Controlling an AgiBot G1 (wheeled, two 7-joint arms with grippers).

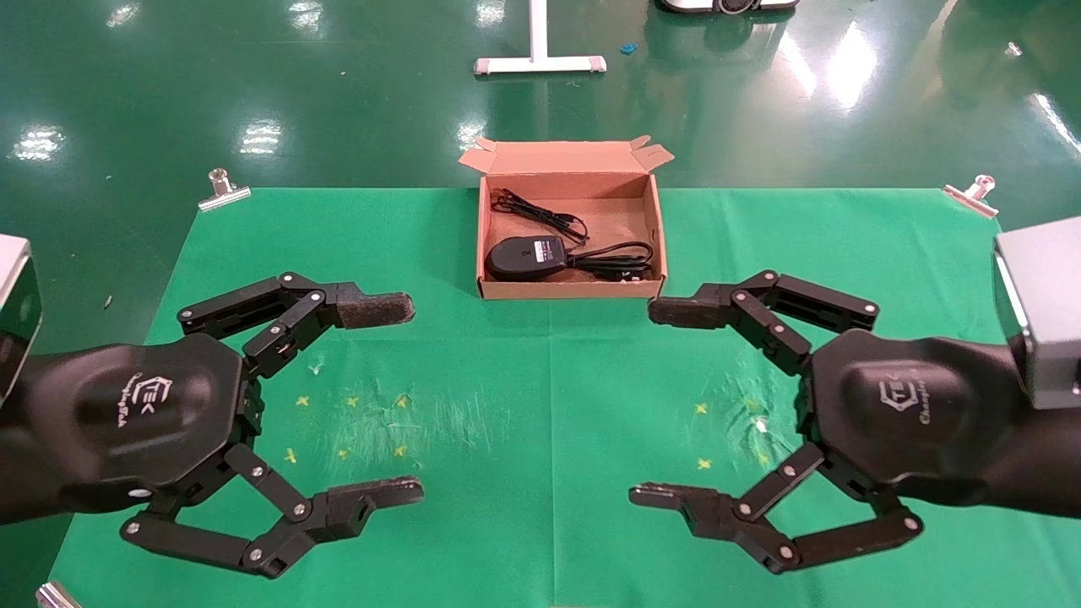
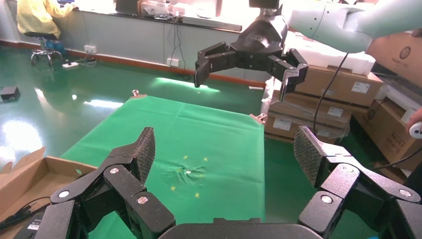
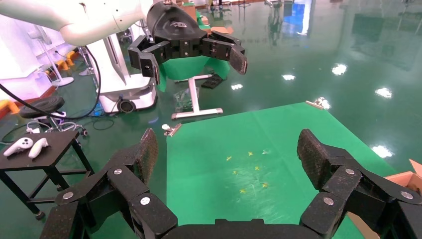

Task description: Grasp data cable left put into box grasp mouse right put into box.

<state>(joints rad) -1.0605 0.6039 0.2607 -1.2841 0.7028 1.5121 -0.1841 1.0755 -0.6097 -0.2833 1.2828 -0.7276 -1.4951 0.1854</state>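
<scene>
The brown cardboard box (image 1: 566, 290) stands open at the back middle of the green cloth, its flap lid folded back. Inside lie the black mouse (image 1: 525, 256) with its white label, its thin wire (image 1: 540, 213), and the thicker looped data cable (image 1: 616, 260) at the right side. My left gripper (image 1: 410, 399) hovers open and empty over the cloth in front of the box, to its left. My right gripper (image 1: 649, 403) hovers open and empty to its right. A box corner shows in the left wrist view (image 2: 25, 174) and the right wrist view (image 3: 404, 177).
The green cloth (image 1: 540, 380) bears yellow cross marks and is clipped at its back corners by metal clips (image 1: 222, 190) (image 1: 973, 196). A white stand base (image 1: 539, 63) sits on the floor behind. Cardboard cartons (image 2: 338, 84) are stacked beyond the table's right side.
</scene>
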